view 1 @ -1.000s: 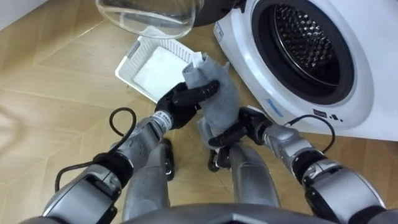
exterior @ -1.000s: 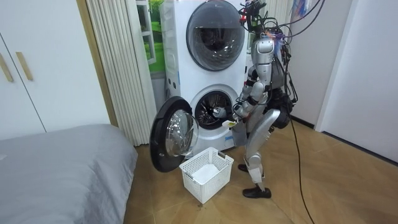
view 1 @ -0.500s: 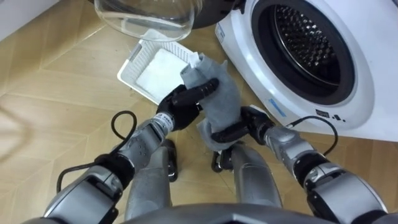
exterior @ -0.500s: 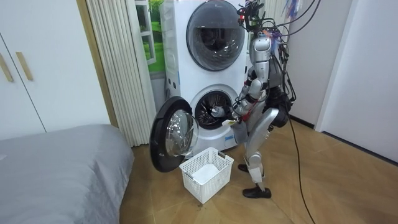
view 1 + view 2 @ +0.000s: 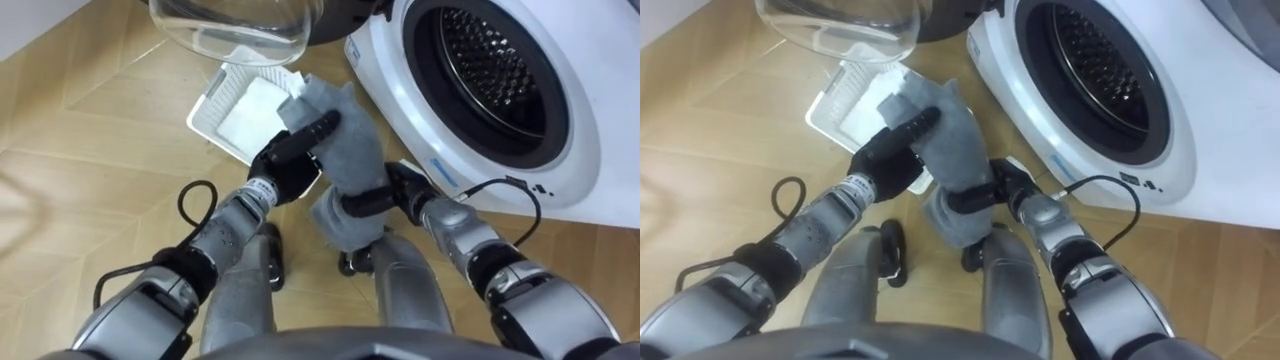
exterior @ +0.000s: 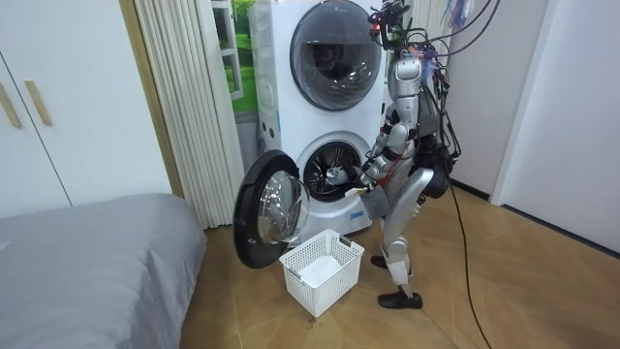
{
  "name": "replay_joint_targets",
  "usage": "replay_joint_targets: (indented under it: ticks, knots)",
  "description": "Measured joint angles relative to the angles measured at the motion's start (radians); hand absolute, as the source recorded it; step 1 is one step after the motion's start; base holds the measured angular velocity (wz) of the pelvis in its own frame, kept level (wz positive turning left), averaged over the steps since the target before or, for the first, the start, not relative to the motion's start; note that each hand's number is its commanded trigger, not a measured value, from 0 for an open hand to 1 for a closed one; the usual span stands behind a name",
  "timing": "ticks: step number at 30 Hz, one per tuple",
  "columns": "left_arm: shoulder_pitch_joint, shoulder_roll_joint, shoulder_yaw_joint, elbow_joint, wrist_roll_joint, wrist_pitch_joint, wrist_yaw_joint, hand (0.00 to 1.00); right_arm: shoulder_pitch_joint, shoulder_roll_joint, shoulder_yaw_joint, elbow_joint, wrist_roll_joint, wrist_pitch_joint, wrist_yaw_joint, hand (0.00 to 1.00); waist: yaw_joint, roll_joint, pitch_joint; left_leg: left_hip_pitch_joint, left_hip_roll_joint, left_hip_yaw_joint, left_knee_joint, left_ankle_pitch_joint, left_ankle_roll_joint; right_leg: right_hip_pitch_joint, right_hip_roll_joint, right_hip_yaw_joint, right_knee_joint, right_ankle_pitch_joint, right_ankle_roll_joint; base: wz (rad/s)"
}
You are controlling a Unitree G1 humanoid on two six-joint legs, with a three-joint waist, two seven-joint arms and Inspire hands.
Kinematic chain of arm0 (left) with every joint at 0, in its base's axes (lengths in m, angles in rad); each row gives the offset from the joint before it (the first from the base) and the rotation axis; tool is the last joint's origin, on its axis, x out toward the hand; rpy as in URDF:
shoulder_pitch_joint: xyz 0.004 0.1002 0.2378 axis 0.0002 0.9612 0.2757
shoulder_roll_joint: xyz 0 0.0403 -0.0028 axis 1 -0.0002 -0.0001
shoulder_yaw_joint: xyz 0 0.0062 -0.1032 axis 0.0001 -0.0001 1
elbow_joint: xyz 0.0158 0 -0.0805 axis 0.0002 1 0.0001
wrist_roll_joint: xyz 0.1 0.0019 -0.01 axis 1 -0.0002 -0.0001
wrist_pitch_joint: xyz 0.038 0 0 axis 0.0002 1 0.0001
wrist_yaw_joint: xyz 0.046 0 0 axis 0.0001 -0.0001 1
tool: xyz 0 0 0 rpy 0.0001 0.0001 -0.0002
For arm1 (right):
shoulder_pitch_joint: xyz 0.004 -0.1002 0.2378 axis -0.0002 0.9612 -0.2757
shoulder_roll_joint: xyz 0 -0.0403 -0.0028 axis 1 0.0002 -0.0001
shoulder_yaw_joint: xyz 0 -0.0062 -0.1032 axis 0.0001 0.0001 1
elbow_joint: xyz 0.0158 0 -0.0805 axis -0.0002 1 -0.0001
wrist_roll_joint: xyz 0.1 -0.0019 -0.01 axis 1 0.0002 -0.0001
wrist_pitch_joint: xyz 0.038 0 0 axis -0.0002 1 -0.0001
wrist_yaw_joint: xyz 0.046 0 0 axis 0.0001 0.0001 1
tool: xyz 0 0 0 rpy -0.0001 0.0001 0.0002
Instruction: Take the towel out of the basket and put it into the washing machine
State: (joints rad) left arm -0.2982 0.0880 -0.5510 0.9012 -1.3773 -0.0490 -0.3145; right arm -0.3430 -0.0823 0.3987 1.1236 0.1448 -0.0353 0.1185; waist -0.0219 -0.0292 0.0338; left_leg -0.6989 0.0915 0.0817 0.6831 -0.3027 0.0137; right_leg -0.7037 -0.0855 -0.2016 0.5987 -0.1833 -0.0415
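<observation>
Left eye view: left hand reached in from lower left and pinched upper part of grey towel, one finger laid along cloth. Right hand came from lower right, curled round towel's lower part. Towel hung between both hands, just beside washing machine front, outside drum. White basket lay on floor behind towel, flat bottom in plain sight.

Room view: robot stood before lower machine, arms bent forward. Door was swung open toward room view's left, basket on floor below it.

Right eye view: towel was short of drum mouth.
</observation>
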Motion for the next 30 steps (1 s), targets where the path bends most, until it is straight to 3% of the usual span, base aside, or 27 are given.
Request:
replay_joint_targets:
  ticks: [6,10,13,17,21,27,30]
  knots:
    - [0.013,-0.024,0.048,0.000,-0.006,0.007,0.000,0.00,0.004,-0.002,-0.020,0.038,0.105,0.005,-0.016,1.00,0.028,-0.007,0.0072,0.012,-0.003,0.000,-0.027,0.004,-0.004,0.007,0.000,-0.005,-0.011,0.000,-0.001,0.00]
    - [0.024,-0.034,0.126,0.000,-0.003,0.024,0.012,0.00,0.002,-0.005,-0.105,0.055,0.226,0.042,-0.037,1.00,0.067,-0.002,0.0167,0.007,-0.013,-0.005,-0.033,0.005,-0.006,0.001,-0.001,-0.014,-0.012,-0.002,-0.002,0.03]
    - [0.049,-0.019,0.196,0.005,-0.001,0.025,0.038,0.00,0.012,-0.026,-0.174,0.064,0.363,0.074,-0.055,1.00,0.090,-0.002,0.0168,0.003,-0.018,-0.004,-0.036,0.005,-0.006,-0.003,-0.003,-0.017,-0.011,-0.004,-0.001,0.01]
    - [0.089,0.016,0.273,0.059,0.048,0.042,0.095,0.00,0.004,-0.070,-0.288,0.077,0.520,0.102,-0.096,1.00,0.093,-0.004,0.0170,-0.008,-0.026,-0.003,-0.037,0.007,-0.002,-0.015,-0.011,-0.017,-0.003,-0.007,0.003,0.05]
    - [0.120,0.021,0.276,0.074,0.132,0.073,0.164,0.00,-0.011,-0.109,-0.337,0.088,0.650,0.126,-0.140,1.00,0.088,-0.005,0.0174,-0.008,-0.038,-0.002,-0.042,0.011,0.004,-0.020,-0.025,-0.019,0.009,-0.013,0.009,0.07]
    - [0.116,-0.007,0.272,0.074,0.235,0.094,0.199,0.00,-0.035,-0.113,-0.365,0.100,0.724,0.141,-0.158,1.00,0.081,-0.010,0.0195,-0.008,-0.048,-0.003,-0.040,0.015,0.009,-0.021,-0.035,-0.018,0.009,-0.013,0.010,0.01]
    - [0.112,-0.006,0.273,0.069,0.252,0.094,0.204,0.00,-0.052,-0.113,-0.365,0.099,0.806,0.164,-0.164,1.00,0.082,-0.025,0.0239,-0.011,-0.053,0.005,-0.037,0.016,0.011,-0.038,-0.038,0.004,0.025,-0.015,0.013,-0.06]
